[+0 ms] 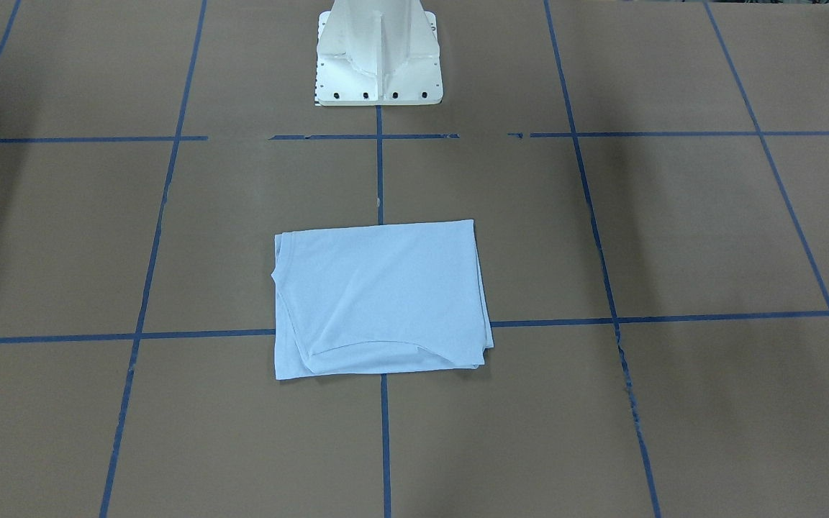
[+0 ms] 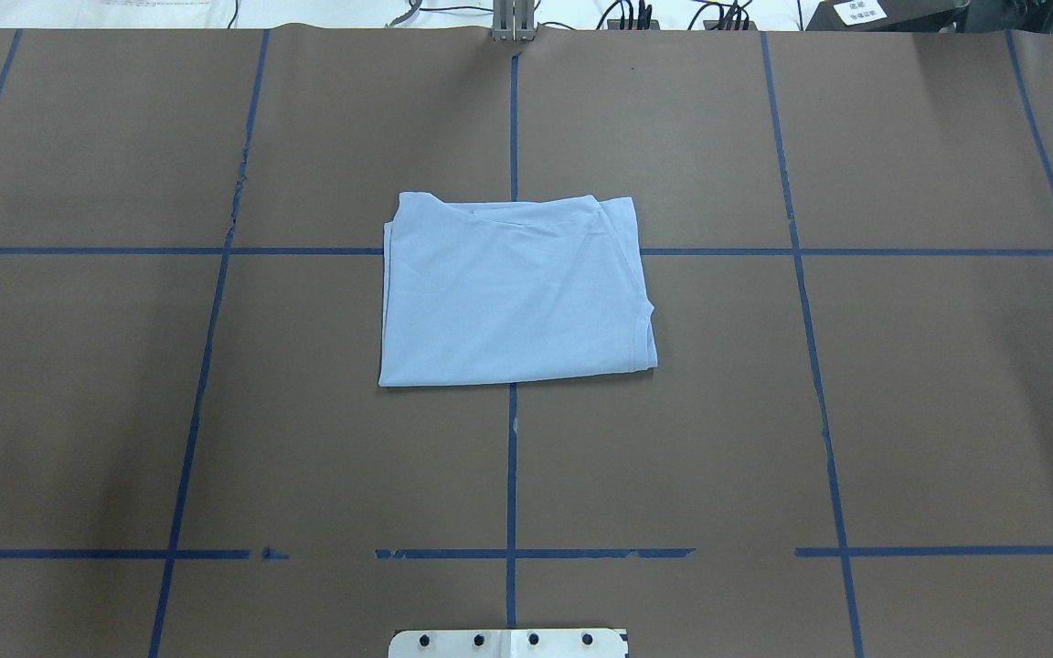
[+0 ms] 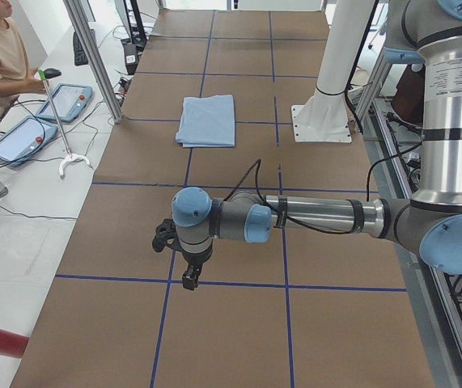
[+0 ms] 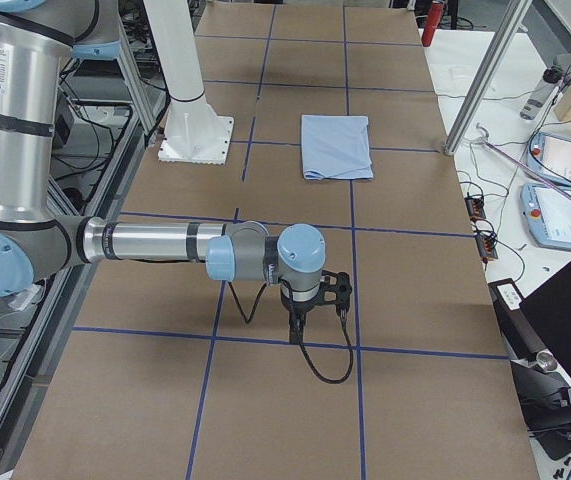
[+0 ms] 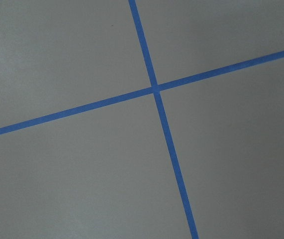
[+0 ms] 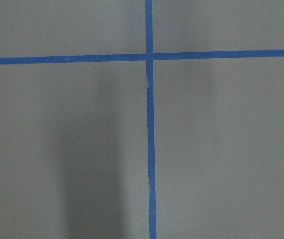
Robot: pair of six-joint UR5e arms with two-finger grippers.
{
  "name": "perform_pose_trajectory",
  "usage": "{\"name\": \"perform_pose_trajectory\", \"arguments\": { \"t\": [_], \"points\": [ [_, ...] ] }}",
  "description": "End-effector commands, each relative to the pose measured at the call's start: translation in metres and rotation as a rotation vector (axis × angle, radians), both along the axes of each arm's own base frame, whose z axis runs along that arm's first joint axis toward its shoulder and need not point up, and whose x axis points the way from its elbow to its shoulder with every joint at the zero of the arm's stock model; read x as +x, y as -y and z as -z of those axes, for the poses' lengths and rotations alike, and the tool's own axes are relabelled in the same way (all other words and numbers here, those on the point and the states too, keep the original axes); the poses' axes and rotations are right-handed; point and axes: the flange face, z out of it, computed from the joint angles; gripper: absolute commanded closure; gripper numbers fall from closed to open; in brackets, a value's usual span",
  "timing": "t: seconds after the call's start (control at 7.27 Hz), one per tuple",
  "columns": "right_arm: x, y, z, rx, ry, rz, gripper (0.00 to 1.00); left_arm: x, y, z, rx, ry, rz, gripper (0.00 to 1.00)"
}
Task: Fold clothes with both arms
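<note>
T-shirt (image 2: pixel 513 292): light blue soft knit, folded into a near-square rectangle and lying flat at table centre. In the overhead view its stitched hem is at 4 o'clock.

Table (image 2: pixel 901 411): matte brown paper, blue tape (image 5: pixel 154 89) grid.

White pedestal (image 1: pixel 378 65): 6 o'clock of the shirt.

My left gripper (image 3: pixel 188 281) and right gripper (image 4: pixel 295 333) hang well apart from it. Cannot tell whether the fingers are apart or together.
</note>
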Motion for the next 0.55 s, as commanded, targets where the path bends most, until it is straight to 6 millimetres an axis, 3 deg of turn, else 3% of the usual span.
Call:
{"name": "perform_pose_trajectory", "arguments": {
  "t": [0.0,0.41],
  "points": [
    [-0.0005,0.0000,0.0006,0.000,0.007,0.000,0.00,-0.0007,-0.0008,-0.0037,-0.008,0.006,0.002,0.00],
    [-0.0005,-0.0008,-0.0008,-0.003,0.007,0.000,0.00,-0.0008,-0.0067,-0.0094,-0.020,0.006,0.002,0.00]
  ]
}}
